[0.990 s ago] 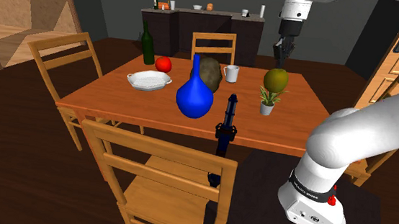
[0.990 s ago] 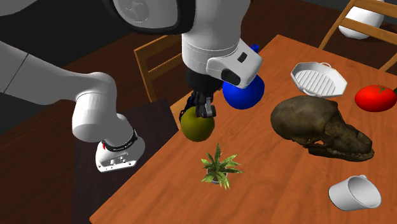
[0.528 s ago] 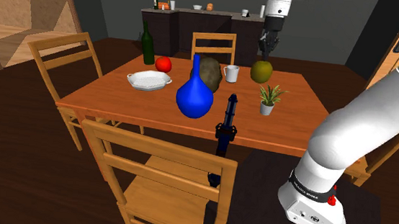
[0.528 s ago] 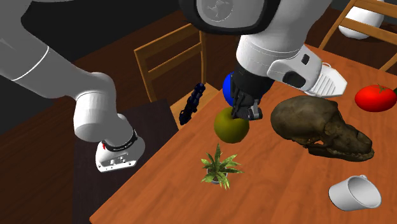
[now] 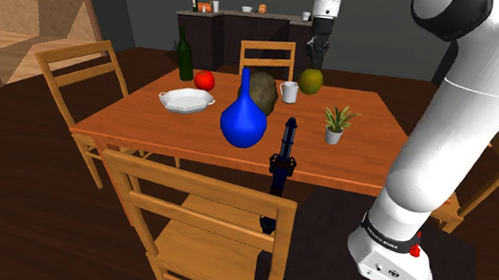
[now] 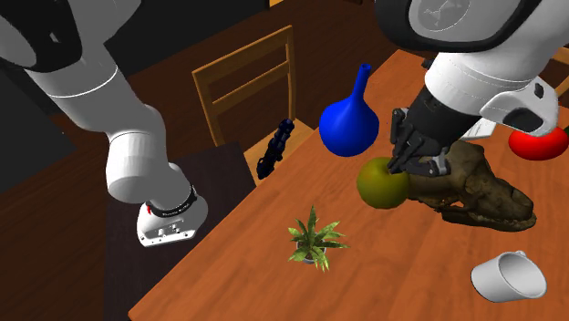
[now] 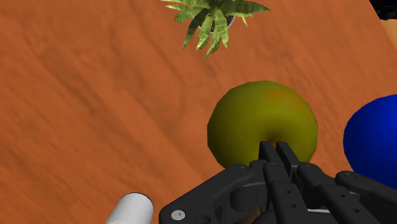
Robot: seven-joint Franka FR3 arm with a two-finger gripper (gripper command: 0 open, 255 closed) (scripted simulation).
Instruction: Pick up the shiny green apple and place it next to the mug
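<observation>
While the all-black two-finger gripper (image 6: 408, 162) stays pinched nearly shut on the top of the round yellow-green apple (image 6: 382, 183), the fruit hangs just beneath it, apparently clear of the orange-brown wooden table (image 6: 228, 264). The arm has swung over to the brown skull-shaped lump (image 6: 474, 187), now just beside the gripper, leaving the small potted green plant (image 6: 313, 239) well behind. Ahead waits the white mug (image 6: 508, 275), so lowering beside it likely comes next.
</observation>
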